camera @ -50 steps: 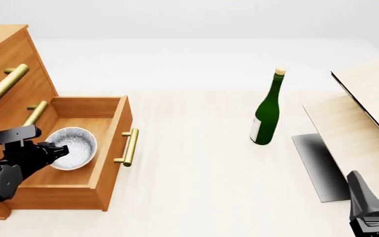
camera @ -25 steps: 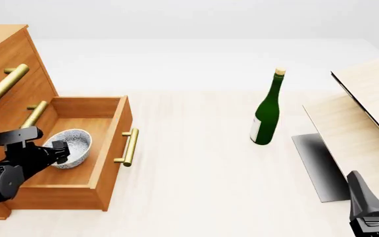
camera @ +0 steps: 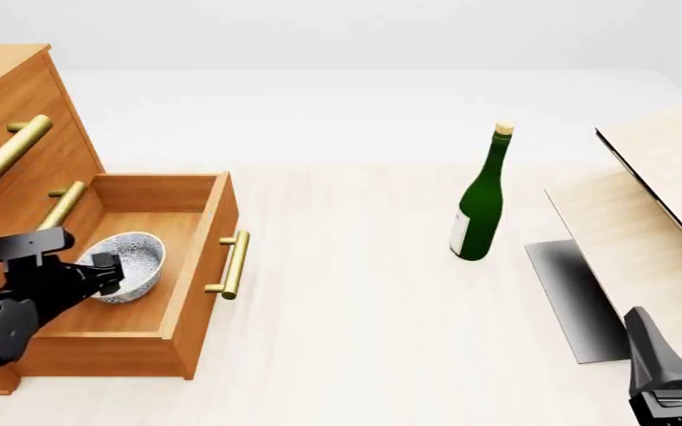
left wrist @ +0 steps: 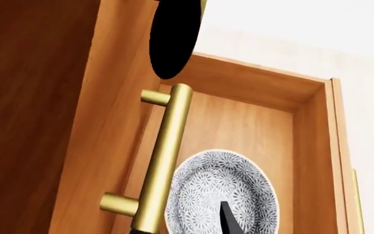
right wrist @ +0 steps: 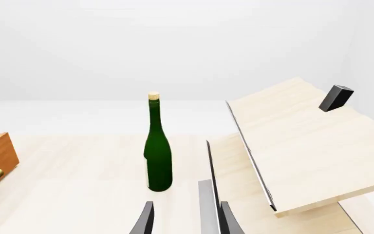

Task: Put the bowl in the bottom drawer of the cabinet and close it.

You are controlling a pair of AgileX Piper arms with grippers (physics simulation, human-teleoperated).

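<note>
Now the bowl [camera: 128, 264] sits tilted inside the pulled-out bottom drawer [camera: 187, 293] of the cabinet [camera: 15, 98], toward the drawer's cabinet end, and the left gripper [camera: 102, 271] is right at its near rim. From the left wrist, one dark fingertip [left wrist: 231, 220] shows over the bowl's speckled inside, but whether that gripper is pinching the rim or spread apart, I cannot tell. Just above the bowl runs the brass handle [left wrist: 164, 156] of the middle drawer. Over on the far side, the right gripper [right wrist: 183, 217] hangs low above the tabletop [camera: 353, 302] with its fingers spread and nothing between them. Ahead of it stands a green bottle [right wrist: 158, 156], upright, beside the pale wooden boards [right wrist: 297, 146].
</note>
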